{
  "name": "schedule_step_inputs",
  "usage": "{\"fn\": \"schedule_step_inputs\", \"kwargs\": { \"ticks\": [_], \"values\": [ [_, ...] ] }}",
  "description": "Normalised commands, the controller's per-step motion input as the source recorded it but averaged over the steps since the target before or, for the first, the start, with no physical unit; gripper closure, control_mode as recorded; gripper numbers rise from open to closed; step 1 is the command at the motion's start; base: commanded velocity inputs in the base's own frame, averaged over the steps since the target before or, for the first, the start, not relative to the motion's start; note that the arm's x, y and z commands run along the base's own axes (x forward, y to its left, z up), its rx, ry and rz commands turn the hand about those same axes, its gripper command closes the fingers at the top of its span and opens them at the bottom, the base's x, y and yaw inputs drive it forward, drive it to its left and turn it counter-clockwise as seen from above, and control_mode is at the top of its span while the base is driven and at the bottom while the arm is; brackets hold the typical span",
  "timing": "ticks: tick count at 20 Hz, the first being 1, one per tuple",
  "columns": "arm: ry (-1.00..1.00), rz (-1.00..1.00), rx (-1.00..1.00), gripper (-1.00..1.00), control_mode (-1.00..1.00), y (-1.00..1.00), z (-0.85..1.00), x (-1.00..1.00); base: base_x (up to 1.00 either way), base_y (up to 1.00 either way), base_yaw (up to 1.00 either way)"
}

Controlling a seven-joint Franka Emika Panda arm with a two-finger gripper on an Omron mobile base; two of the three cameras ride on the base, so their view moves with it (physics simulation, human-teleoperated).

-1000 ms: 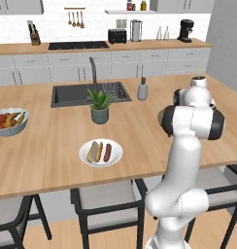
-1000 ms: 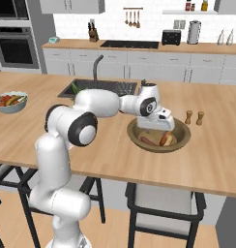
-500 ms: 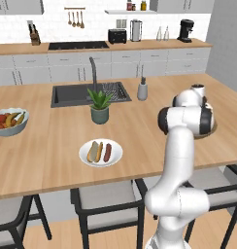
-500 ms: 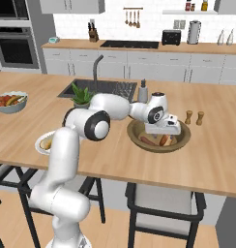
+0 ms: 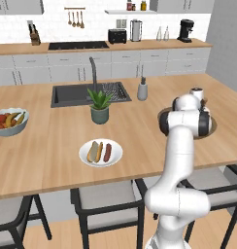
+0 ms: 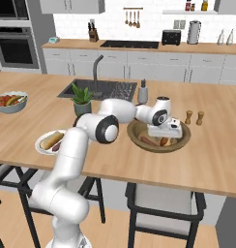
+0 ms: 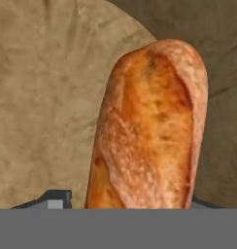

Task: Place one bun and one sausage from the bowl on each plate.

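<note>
Lowered further into the bowl [image 6: 184, 139] since a second ago, the gripper [image 7: 125, 202] now straddles a bun [image 7: 149, 126]. Left fingertip [image 7: 55, 198] and right one flank its near end; its long axis runs straight ahead between them. Fingers spread, not yet pinching.

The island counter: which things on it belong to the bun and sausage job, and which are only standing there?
For the job: wooden bowl, bun between the gripper fingers, sausage in the bowl, filled plate.

Just standing there: fruit bowl, potted plant, soap dispenser, two shakers.
</note>
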Motion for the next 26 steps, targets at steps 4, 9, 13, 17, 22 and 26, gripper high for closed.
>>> {"fn": "schedule_step_inputs", "kwargs": {
  "ticks": [4,9,13,17,22,26],
  "values": [
    [-0.02,0.0,0.02,1.0,-1.0,0.24,0.04,-0.36,0.0,0.0,0.0],
    [-0.18,0.0,0.0,1.0,-1.0,0.79,0.87,-0.52,0.0,0.0,0.0],
    [-0.16,0.0,0.0,1.0,-1.0,1.0,0.99,-0.59,0.0,0.0,0.0],
    [-0.02,0.0,0.0,1.0,-1.0,1.0,0.83,-0.64,0.0,0.0,0.0],
    [0.04,0.0,0.0,1.0,-1.0,1.0,0.9,-0.66,0.0,0.0,0.0],
    [0.1,0.0,0.02,1.0,-1.0,1.0,0.83,-0.72,0.0,0.0,0.0]
  ]
}}
